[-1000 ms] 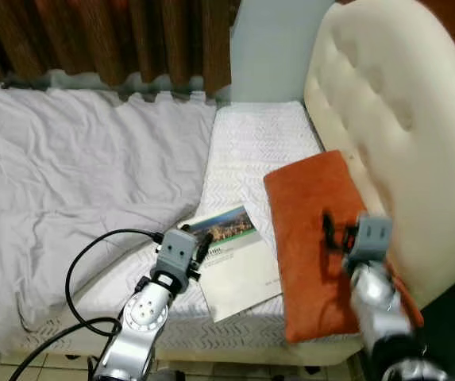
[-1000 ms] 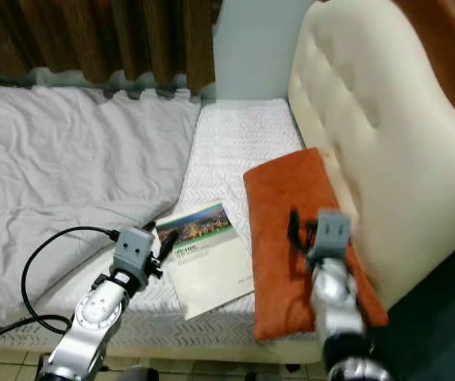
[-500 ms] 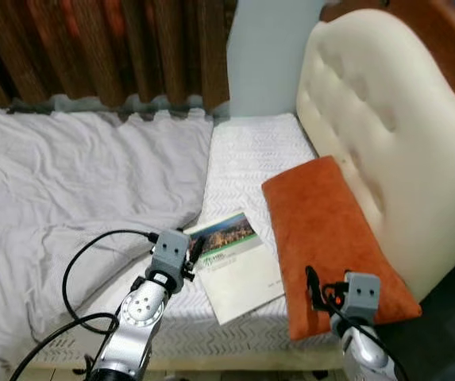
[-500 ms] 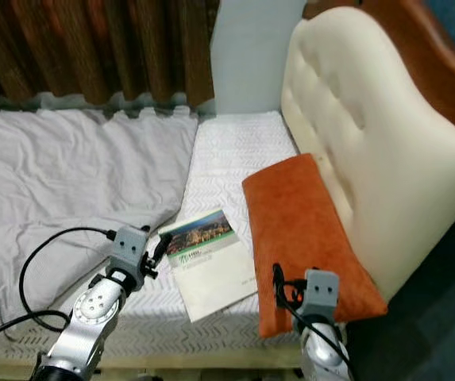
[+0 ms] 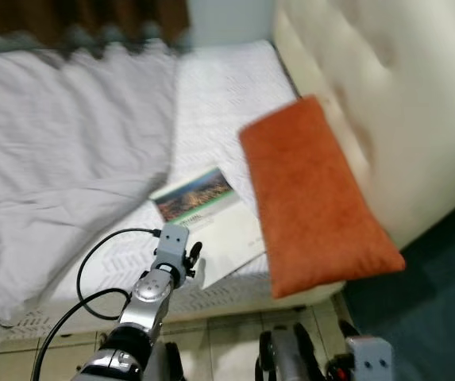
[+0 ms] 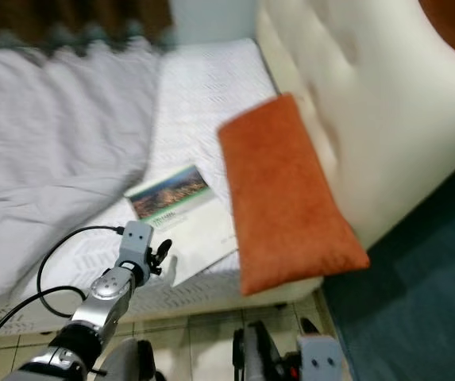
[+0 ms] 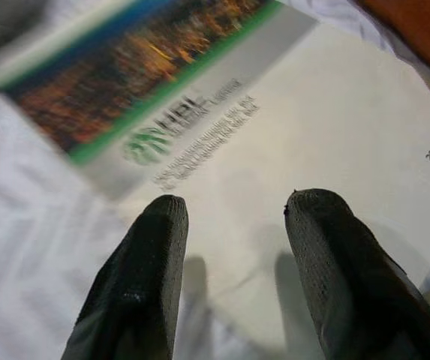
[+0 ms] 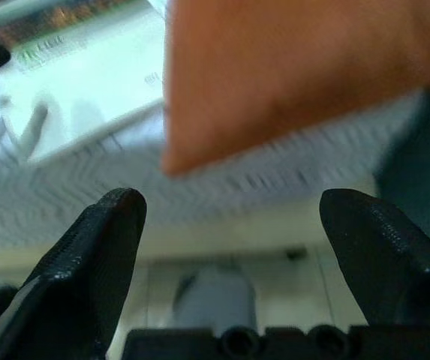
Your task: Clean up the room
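1. Black fingers (image 7: 154,247) of the left gripper (image 5: 193,260) are parted, empty, reaching over the booklet's (image 5: 207,218) near edge on the bed (image 5: 219,103).
2. Right gripper (image 8: 230,247) hangs low beside the bed, spread wide, holding nothing, facing the orange pillow (image 5: 310,198).

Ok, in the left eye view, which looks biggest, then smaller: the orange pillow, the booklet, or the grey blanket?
1. Grey blanket
2. Orange pillow
3. Booklet, partly covered by the left gripper

The right gripper (image 8: 230,247) drops from over the orange pillow (image 5: 310,198) to below the bed (image 5: 203,103) edge, jaws spread wide. The left gripper (image 7: 233,225) edges onto the booklet (image 5: 211,222).
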Available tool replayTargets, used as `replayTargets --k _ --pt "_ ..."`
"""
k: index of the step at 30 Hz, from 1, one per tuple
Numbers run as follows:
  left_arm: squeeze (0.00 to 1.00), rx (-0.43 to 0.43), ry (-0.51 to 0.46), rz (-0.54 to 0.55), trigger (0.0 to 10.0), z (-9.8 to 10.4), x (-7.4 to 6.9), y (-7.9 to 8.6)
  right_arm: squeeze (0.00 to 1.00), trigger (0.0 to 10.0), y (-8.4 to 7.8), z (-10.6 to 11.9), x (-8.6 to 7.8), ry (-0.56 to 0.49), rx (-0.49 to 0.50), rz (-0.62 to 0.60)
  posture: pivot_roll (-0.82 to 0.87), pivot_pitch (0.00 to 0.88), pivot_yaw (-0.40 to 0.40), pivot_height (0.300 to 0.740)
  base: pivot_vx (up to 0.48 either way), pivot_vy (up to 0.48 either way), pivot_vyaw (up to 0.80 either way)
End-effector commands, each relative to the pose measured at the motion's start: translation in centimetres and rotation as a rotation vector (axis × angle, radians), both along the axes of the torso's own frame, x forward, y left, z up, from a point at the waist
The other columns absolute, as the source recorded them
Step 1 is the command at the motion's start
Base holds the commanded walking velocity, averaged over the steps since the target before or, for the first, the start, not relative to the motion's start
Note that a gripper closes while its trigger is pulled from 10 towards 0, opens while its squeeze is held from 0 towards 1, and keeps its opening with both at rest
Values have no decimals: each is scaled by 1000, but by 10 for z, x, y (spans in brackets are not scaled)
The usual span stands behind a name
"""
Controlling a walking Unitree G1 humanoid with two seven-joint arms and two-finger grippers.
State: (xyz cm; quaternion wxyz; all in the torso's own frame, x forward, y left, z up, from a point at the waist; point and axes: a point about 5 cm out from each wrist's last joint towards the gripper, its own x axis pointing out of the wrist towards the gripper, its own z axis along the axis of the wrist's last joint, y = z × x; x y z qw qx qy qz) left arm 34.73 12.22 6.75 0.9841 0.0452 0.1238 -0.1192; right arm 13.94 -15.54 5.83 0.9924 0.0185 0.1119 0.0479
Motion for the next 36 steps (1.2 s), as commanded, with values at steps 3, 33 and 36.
replayTargets --k 3,33,36 --pt "0 -46 60 99 10000 -4 3 10 0 10000 10 8 -34 66 17 22 -317 591 -35 656 0 0 0" --pt "0 -129 -39 305 10000 28 24 57 0 10000 11 20 -63 227 -11 23 -331 592 -42 656 0 0 0" --pt "0 -96 -57 273 10000 36 29 53 0 10000 12 20 -65 233 -11 22 -331 592 -41 656 0 0 0"
